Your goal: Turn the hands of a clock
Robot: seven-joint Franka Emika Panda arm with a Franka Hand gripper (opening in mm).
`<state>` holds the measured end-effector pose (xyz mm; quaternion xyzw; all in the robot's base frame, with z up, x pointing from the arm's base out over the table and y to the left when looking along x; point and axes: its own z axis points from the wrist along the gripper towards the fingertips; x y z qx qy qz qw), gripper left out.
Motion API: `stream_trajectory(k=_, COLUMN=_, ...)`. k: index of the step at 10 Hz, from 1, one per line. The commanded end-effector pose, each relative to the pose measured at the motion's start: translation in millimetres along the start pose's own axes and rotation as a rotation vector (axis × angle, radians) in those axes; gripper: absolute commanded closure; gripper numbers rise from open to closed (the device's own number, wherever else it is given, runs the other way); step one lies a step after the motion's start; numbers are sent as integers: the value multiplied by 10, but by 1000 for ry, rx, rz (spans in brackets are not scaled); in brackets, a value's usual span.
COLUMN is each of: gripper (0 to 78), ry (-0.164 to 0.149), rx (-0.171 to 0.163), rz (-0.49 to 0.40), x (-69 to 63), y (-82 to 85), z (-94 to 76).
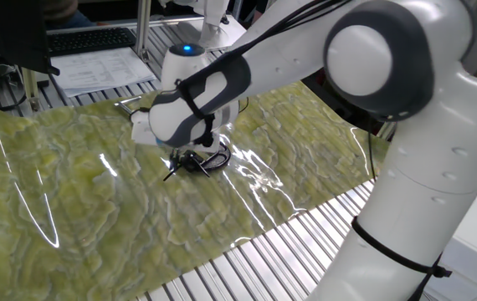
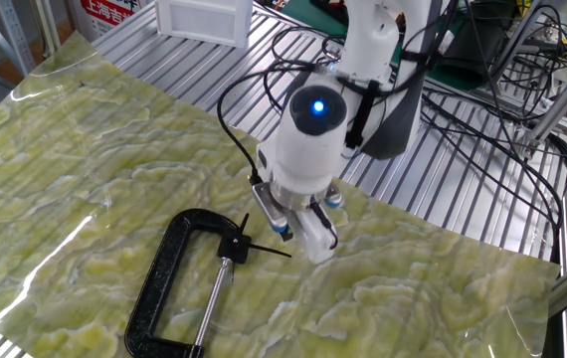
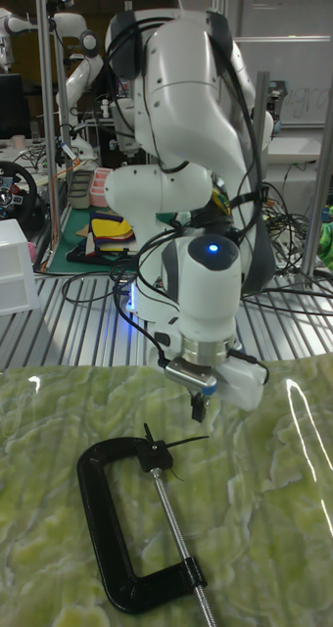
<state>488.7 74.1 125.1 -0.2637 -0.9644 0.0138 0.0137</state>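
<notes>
**End effector hangs above the clock, hands not in its grip**

The clock (image 2: 236,246) is a tiny piece held in the jaw of a black C-clamp (image 2: 169,288) that lies flat on the green marbled sheet (image 2: 55,179) covering the desk (image 2: 443,189). In the tall fixed view it (image 3: 159,452) sits at the top of the clamp's silver screw (image 3: 172,514), with thin dark hands sticking out toward 11 and 2 o'clock from its hub. No dial can be made out.

The end effector (image 3: 198,380) hovers just up and to the 1 o'clock side of the clock, clear of it, holding nothing. Its fingers (image 2: 282,227) are short and dark under the white wrist; they are closed together. In one fixed view the wrist (image 1: 180,117) blocks most of the clamp, and the clock's black body, its thin hands (image 1: 187,164) and part of the clamp's frame show below it.

Judgement on the step: this looks like an approach or a reset between pushes. To do it well, come down beside one hand, near its tip rather than the hub, and sweep along an arc about the hub. Keep the contact light; the hands look thin and could bend. Press sideways, not down, so the clamp does not slide on the glossy sheet.
</notes>
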Motion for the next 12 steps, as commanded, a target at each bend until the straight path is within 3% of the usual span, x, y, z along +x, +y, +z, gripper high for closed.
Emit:
stream_trajectory(k=1, gripper=776, ry=4, rx=-1, rz=-77, x=42, y=-170, z=-312)
stream_trajectory(k=4, gripper=776, ry=5, rx=-5, rz=-133, x=54, y=-231, z=-397)
stream_trajectory(k=8, gripper=776, ry=10, rx=-3, rz=-271, x=60, y=-293, z=-468)
stream_trajectory(k=12, gripper=776, ry=23, rx=1, rz=-322, x=12, y=-425, z=-547)
